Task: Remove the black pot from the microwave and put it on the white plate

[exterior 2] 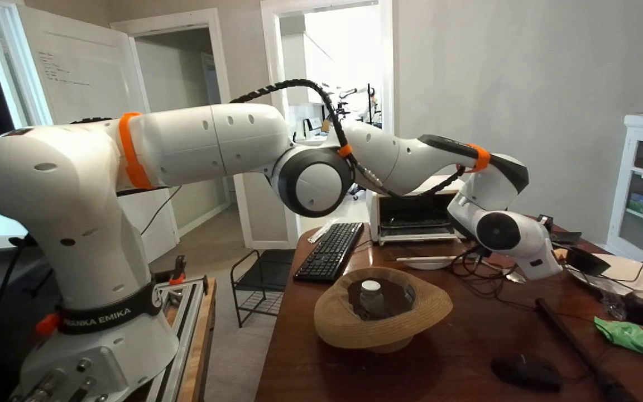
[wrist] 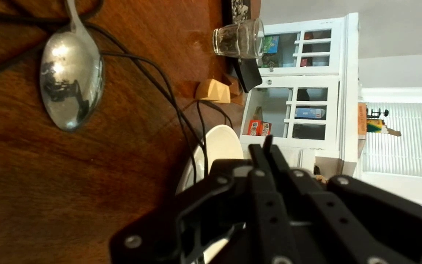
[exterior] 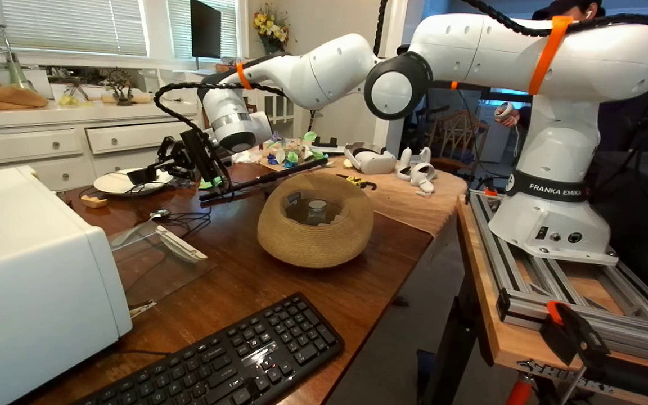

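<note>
Wrist view, lower right: black metal claw (wrist: 267,149), closed on small black pot (exterior: 142,176). Exterior view, left: pot side-gripped over round white plate (exterior: 110,183), presumably to free underside for placing.

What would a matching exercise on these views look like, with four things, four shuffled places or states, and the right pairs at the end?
Column one
1. black pot
2. microwave
3. tan straw hat
4. keyboard

Column two
A. with a white-capped container inside
B. flat on the table beside the microwave
C. overlapping the white plate in both exterior views
D. open at the front

Pairs: 1-C, 2-D, 3-A, 4-B
</note>
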`<action>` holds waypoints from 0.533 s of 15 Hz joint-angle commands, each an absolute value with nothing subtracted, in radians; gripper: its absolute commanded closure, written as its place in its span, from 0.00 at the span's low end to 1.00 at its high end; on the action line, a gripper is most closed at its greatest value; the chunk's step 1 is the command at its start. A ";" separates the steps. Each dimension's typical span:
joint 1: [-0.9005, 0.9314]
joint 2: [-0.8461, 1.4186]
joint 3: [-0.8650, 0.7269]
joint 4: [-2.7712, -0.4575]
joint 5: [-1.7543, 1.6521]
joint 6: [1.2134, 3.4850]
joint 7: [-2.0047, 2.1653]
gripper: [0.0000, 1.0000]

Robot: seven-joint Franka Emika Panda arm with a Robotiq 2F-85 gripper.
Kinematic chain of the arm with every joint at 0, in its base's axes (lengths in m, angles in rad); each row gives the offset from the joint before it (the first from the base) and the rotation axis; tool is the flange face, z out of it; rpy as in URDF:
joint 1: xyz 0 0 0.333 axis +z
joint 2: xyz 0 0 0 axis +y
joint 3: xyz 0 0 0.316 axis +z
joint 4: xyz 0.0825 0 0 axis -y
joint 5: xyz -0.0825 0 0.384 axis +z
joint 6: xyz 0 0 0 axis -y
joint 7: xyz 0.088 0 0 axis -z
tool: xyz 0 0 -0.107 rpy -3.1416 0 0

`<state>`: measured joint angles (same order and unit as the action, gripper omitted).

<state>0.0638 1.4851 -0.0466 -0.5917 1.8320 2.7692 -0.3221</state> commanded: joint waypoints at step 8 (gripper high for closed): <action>0.060 1.485 0.020 -0.597 1.594 2.842 -0.100 0.31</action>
